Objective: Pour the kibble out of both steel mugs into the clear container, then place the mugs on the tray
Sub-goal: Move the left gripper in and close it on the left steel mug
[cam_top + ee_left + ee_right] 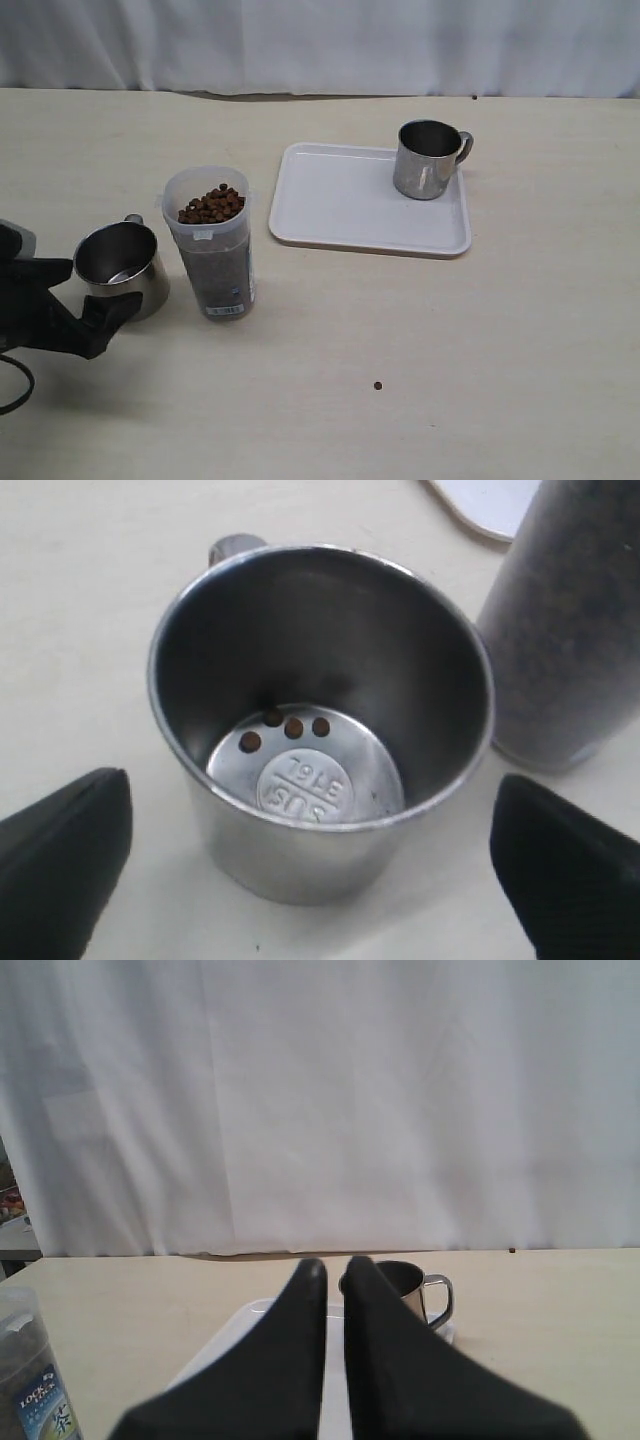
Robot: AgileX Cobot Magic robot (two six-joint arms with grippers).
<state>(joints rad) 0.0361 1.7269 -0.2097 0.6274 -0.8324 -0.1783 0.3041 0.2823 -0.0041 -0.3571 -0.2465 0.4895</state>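
Note:
One steel mug (120, 265) stands upright on the table at the left, just left of the clear container (210, 245). My left gripper (95, 290) is open, one black finger on each side of this mug, both apart from it. In the left wrist view this mug (320, 680) holds only several pellets of kibble (285, 728) on its bottom, and the fingers (60, 865) flank it. Kibble (212, 204) fills the clear container to near its rim. The other steel mug (428, 158) stands on the tray (340, 205). My right gripper (334, 1265) is shut and empty, and it is out of the exterior view.
A loose pellet (377, 385) lies on the table toward the front and another (474, 97) near the back edge. A white curtain (320, 40) hangs behind the table. The clear container (565, 630) stands close beside the left mug.

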